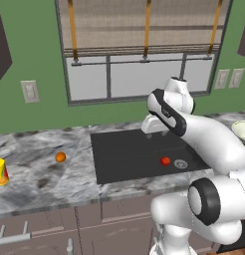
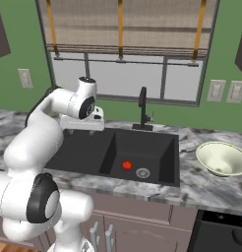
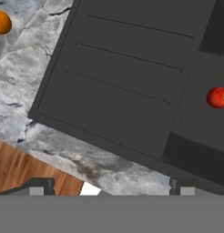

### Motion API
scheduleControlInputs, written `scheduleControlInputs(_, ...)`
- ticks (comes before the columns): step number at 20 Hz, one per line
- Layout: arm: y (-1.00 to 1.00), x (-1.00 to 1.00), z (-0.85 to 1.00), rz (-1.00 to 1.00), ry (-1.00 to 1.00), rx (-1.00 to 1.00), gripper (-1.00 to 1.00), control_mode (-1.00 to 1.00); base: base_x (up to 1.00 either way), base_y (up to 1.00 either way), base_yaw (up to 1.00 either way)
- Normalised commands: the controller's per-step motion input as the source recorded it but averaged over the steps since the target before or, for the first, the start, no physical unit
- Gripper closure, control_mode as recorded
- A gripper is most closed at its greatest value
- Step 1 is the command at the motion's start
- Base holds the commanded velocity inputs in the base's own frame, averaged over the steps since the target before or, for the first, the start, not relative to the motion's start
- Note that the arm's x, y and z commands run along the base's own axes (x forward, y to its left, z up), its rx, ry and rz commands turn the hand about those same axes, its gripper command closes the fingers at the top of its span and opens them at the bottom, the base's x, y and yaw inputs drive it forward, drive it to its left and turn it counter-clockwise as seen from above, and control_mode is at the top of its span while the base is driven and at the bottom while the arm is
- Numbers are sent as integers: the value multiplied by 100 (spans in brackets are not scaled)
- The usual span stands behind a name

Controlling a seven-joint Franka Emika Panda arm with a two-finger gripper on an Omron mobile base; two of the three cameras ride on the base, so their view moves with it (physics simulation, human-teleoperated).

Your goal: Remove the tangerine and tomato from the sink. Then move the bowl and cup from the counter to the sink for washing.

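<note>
From my station I count one tangerine [image 1: 60, 157], and it sits on the counter [image 1: 40, 169] to the left of the sink [image 1: 124, 154], well apart from the basin; the hand view catches it [image 3: 2, 22] on the marbled stone beyond the sink's ribbed drainboard. One tomato [image 2: 126, 166] lies in the sink's deep basin, just beside the round metal drain [image 2: 142, 173], and I see it as a red ball [image 3: 218, 97] in the hand view too. One bowl [image 2: 222, 158] stands upright on the counter to the right of the sink, pale and wide, apart from the sink's rim. One cup [image 1: 0, 172], yellow with a red mark, stands on the counter at the far left, well away from the tangerine. One black faucet [image 2: 142, 109] rises behind the basin. My single gripper [image 3: 109, 186] hangs above the drainboard side of the sink, its two dark fingertips [image 3: 41, 184] spread as wide as they go with nothing between them, touching nothing. Behind it all I count one window [image 2: 125, 54] with a blind drawn partway, and brown cabinets [image 1: 55, 229] below the worktop.
</note>
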Motion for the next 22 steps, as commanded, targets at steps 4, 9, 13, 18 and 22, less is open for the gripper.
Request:
scheduleControlInputs(4, -53, -7, 1, -2, 2, 0, -100, -100, 0, 0, 0)
scheduleControlInputs(9, -49, -4, 1, -5, 6, 0, -100, -100, 0, 0, 0)
scheduleControlInputs(13, -50, -5, 0, -5, 3, 0, -100, -100, 0, 0, 0)
scheduleControlInputs(18, -48, -1, 0, -6, 2, 0, -100, -100, 0, 0, 0)
scheduleControlInputs(22, -48, -3, -1, -7, 0, 1, -100, -100, 0, 0, 0)
